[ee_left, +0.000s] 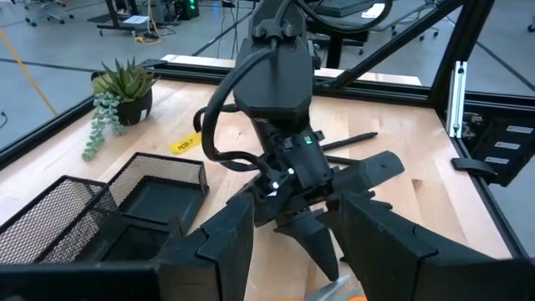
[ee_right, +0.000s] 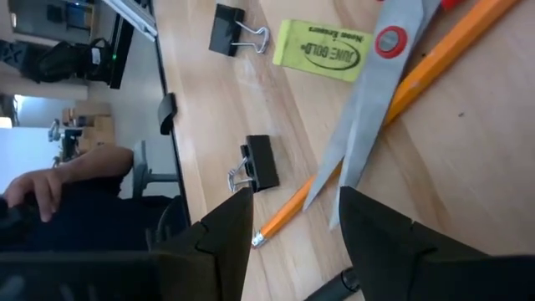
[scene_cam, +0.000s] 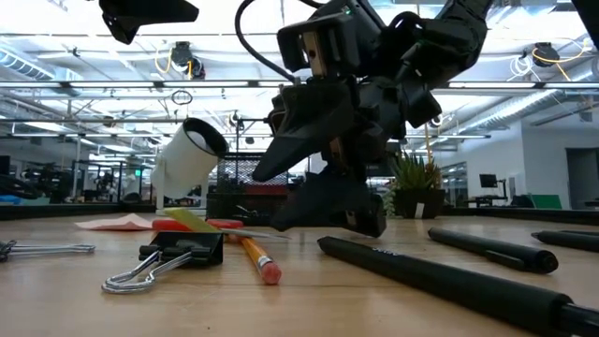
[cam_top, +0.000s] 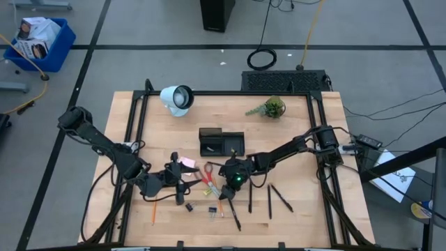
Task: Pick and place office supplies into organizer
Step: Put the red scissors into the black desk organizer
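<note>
Red-handled scissors (cam_top: pixel 208 173) lie flat on the table with their blades (ee_right: pixel 365 117) crossing an orange pencil (ee_right: pixel 393 96). My right gripper (ee_right: pixel 292 227) is open low over them; its fingers stand on either side of the pencil's end and the blade tips. Whether they touch, I cannot tell. My left gripper (ee_left: pixel 292 247) is open with nothing in it, left of the scissors, beside the pink sticky pad (cam_top: pixel 187 162). A yellow eraser (ee_right: pixel 323 48) and binder clips (ee_right: pixel 259 163) lie close by. The black organizer (cam_top: pixel 221 143) stands just behind.
Black pens (cam_top: pixel 270 201) lie to the right and near the front edge, and another pencil (cam_top: pixel 153 213) lies at the front left. A white lamp (cam_top: pixel 177 98) and a small plant (cam_top: pixel 272 107) stand at the back. A person (ee_right: pixel 58 196) sits beyond the table.
</note>
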